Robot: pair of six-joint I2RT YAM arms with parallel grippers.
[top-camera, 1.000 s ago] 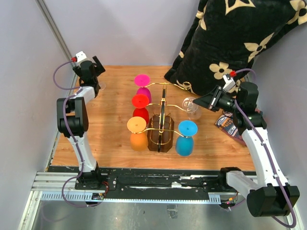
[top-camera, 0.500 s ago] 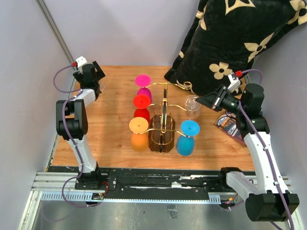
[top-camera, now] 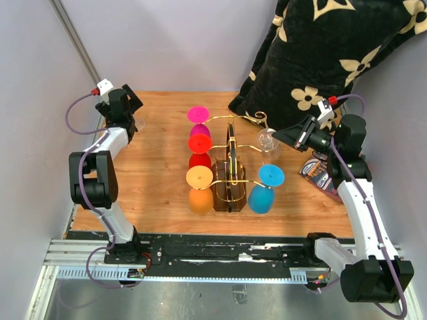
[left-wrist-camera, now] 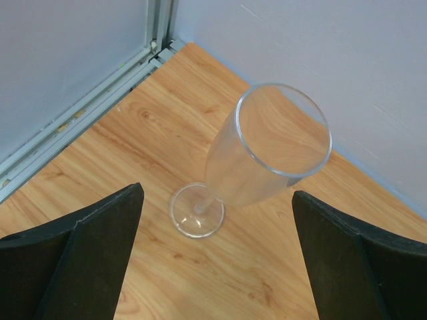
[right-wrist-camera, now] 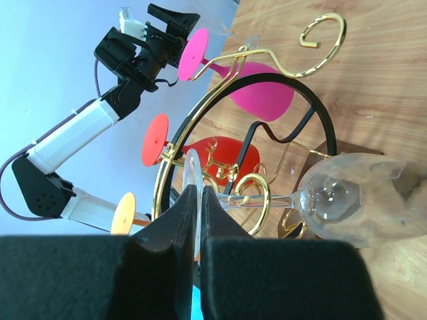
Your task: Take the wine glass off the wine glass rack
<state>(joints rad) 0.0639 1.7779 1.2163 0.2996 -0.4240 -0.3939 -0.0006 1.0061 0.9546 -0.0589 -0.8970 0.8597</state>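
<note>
Top view: rack [top-camera: 230, 187] sat mid-table. Pink glass [top-camera: 197, 115], red glass [top-camera: 199, 143] and orange glass [top-camera: 199, 177] hung on its left arms, blue glass [top-camera: 271, 175] on the near right arm. The clear glass [top-camera: 268, 141] hung on the middle right arm, and the right gripper [top-camera: 279, 133] reached in to it from the right. The left gripper [top-camera: 128, 107] was parked at the far left corner, well apart from the rack.

Left wrist: its jaws stood wide apart and held nothing. A flute [left-wrist-camera: 267, 150] stood upright on the wood between and beyond them.

Right wrist: the fingers were pinched together on the rim of the clear glass's foot. The stem sat in the gold scroll hook and the bowl hung beyond it, so the glass was not yet off the rack.

We judged the step as grasp made, extraction pending. Next move calls for sliding the stem out along the hook's open end, keeping the foot level. We'd go slow: the grip on the thin foot looked marginal, and the blue glass hung near.

Surface: the table [top-camera: 153, 193] was wood-grain laminate, smooth, with a metal rail [top-camera: 200, 250] at the near edge. Room: plain pale walls [top-camera: 173, 47] on three sides. A black flower-print cushion [top-camera: 320, 60] leaned in the far right corner, just behind the rack.
</note>
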